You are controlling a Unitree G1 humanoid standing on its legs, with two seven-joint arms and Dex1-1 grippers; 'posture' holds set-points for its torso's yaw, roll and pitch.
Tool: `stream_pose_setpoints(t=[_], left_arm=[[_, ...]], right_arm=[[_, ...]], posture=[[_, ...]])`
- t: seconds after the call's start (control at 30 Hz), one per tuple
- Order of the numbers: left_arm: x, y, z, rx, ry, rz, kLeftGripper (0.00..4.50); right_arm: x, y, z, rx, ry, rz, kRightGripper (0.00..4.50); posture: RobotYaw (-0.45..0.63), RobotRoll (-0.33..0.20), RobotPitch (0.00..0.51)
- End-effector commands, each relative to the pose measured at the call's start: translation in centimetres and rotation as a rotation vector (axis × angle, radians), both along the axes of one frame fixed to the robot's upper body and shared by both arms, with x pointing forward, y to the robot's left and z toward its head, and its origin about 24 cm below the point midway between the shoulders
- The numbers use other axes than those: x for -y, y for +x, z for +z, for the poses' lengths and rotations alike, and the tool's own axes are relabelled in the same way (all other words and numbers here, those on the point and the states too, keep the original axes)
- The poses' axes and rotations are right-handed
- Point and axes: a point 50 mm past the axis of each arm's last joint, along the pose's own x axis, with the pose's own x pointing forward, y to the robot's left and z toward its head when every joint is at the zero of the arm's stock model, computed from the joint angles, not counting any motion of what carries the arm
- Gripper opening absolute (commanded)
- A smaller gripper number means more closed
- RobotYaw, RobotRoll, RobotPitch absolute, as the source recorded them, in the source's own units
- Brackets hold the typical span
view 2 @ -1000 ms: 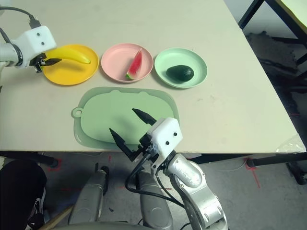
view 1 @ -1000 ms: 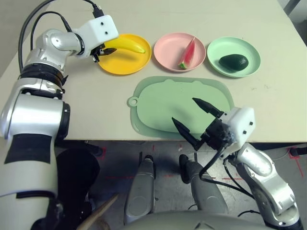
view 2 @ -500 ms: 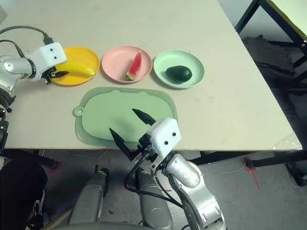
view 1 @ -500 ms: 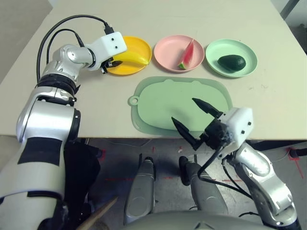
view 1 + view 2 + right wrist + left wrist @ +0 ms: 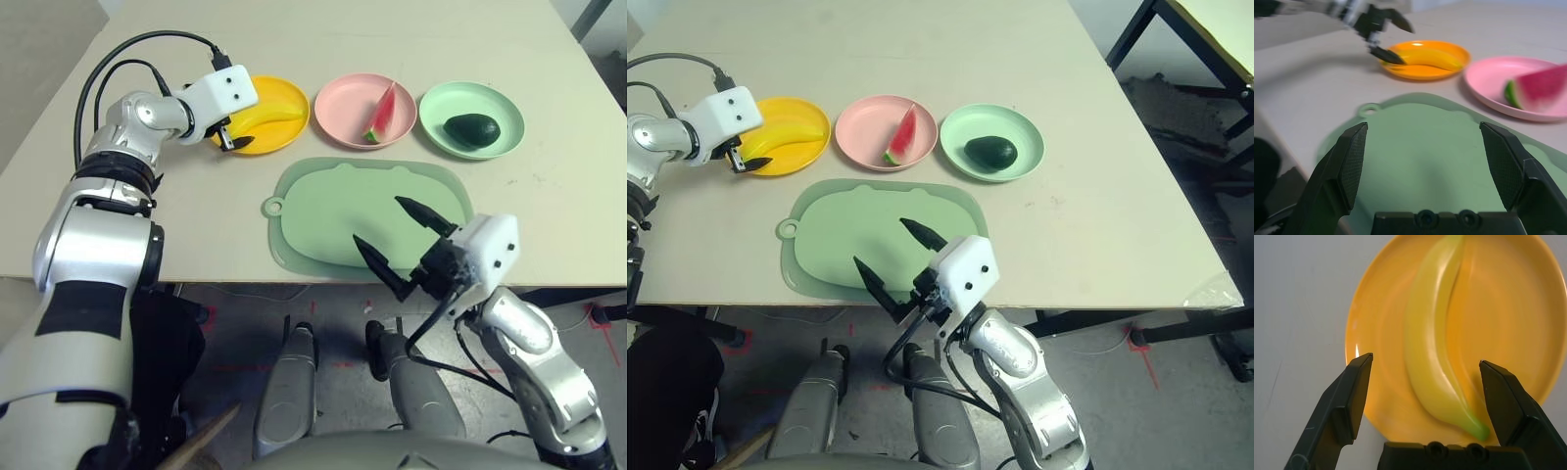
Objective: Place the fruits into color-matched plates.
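The curved yellow toy banana is seen lying in the round yellow-orange plastic plate, its colour match, flanked untouched by the wide-spread left gripper. The right gripper, likewise spread wide and empty, is held over the pale green cutting mat, probably because nothing remains to sort.

Silver jointed arms, black cables, white wrist housings, black pointed fingers.

I see beige desk, matte top, even light, no hard shadows. Near edge runs across my view; right edge slants away toward far right corner. Grey floor below near edge, red tape marks on it. Black metal frame legs beyond right edge of desk. Crumpled clear plastic by near right corner.
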Motion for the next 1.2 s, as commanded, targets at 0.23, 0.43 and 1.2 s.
stream_pose_setpoints(t=[0.23, 0.43, 1.2], left_arm=[[-4.5, -2.1, 2.1, 0.099, -0.401, 0.053, 4.45], [-8.7, -5.4, -0.1, 0.146, -0.761, 0.095, 4.45], [-9.0, -14.6, -11.0, 0.205, -1.207, 0.518, 4.45]], right_arm=[[10.4, 4.3, -1.5, -0.057, -0.013, -0.35, 4.5], [16.6, 4.1, -3.3, -0.091, -0.011, -0.483, 4.5], [28.1, 6.4, -2.6, -0.052, 0.11, -0.674, 4.5]], posture=[[-0.07, 0.0, 0.294], [-0.03, 0.0, 0.324], [-0.02, 0.0, 0.387]])
